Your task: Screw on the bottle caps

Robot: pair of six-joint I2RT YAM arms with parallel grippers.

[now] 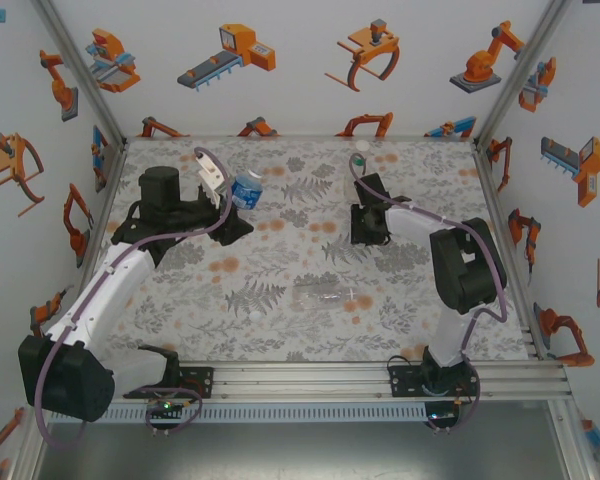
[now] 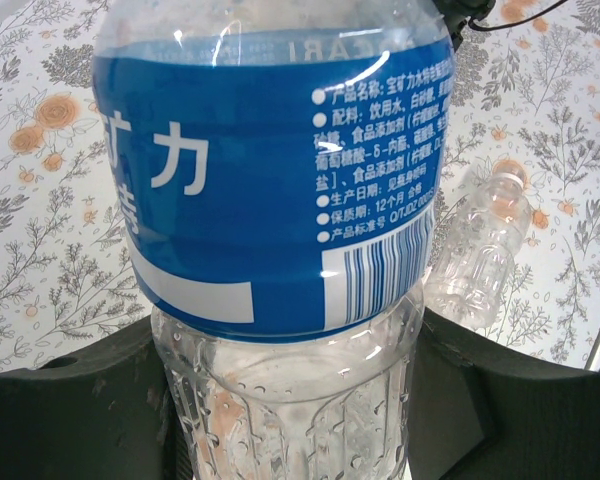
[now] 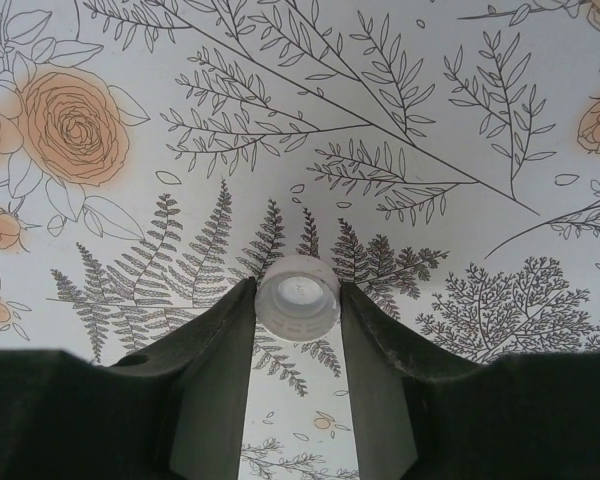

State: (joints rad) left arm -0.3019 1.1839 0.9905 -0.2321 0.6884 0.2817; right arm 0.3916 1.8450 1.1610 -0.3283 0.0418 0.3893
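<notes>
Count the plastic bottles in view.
3. Clear blue-labelled plastic bottle in the left gripper; clear unlabelled plastic bottle lying on the floral mat, near middle; pale plastic bottle at the mat's far edge, faint. More may be hidden.

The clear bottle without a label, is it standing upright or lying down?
Lying down: the unlabelled bottle rests on its side on the mat.

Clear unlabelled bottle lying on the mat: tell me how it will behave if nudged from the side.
Lying on its side, the round bottle will probably roll across the flat mat. It looks empty, so likely light and easily sent skidding. Its thin clear wall may dent under a squeeze.
</notes>
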